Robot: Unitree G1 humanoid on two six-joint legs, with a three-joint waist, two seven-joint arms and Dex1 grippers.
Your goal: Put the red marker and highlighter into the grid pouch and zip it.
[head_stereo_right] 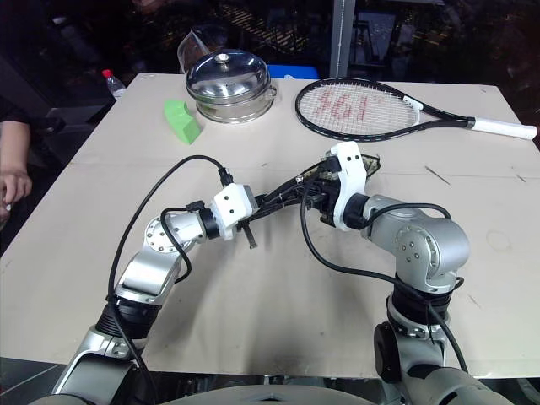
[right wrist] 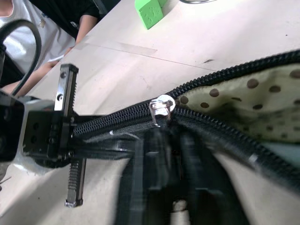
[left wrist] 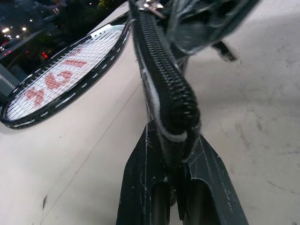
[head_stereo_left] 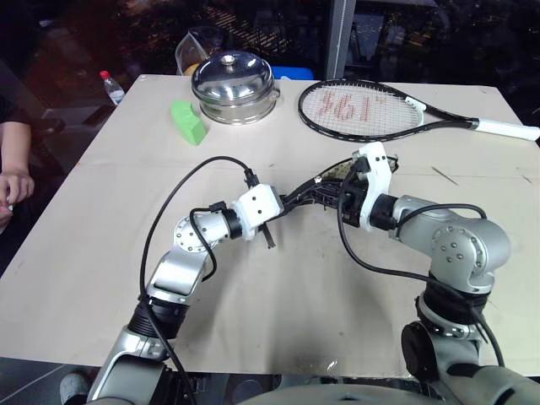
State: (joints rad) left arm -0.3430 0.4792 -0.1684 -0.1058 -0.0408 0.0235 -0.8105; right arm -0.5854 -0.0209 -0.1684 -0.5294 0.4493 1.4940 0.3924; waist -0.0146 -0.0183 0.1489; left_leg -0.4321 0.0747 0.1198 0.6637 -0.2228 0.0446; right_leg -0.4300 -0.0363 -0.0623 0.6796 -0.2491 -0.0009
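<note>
the grid pouch (head_stereo_left: pixel 325 187) is held off the table (head_stereo_left: pixel 101 253) between the two arms, near the table's middle, just in front of the tennis racket (head_stereo_left: pixel 363 108). the pouch hangs edge-on to the head camera, so its grid face is not readable there.

left gripper (left wrist: pixel 176 176): jaws closed on the end of the pouch's zipper seam. in the left wrist view the two black fingers (left wrist: pixel 140 187) pinch the coiled zipper edge where it folds over, with no gap showing on either side of the fabric.

right gripper (right wrist: pixel 161 140): positioned at the zipper line, just below the silver zipper slider (right wrist: pixel 161 107). the fingers are blurred in the right wrist view; they appear drawn together at the slider, and the jaws are nearly closed. whether they grip the slider itself or its pull cannot be told.

zipper state: from the slider toward the left gripper the teeth are joined. on the other side of the slider the two tracks spread apart, exposing a pale lining with dark dots (right wrist: pixel 243 98). the pouch is therefore part open.

the red marker and the highlighter cannot be made out; whether they lie inside the pouch cannot be told.

other items on the table: a green wedge-shaped block (head_stereo_left: pixel 187 122) and a steel lidded pot (head_stereo_left: pixel 234 84) near the far edge, and a small bottle with a red cap (head_stereo_left: pixel 112 86) at the far left corner. a person's hand (head_stereo_left: pixel 13 190) rests at the table's left edge.
</note>
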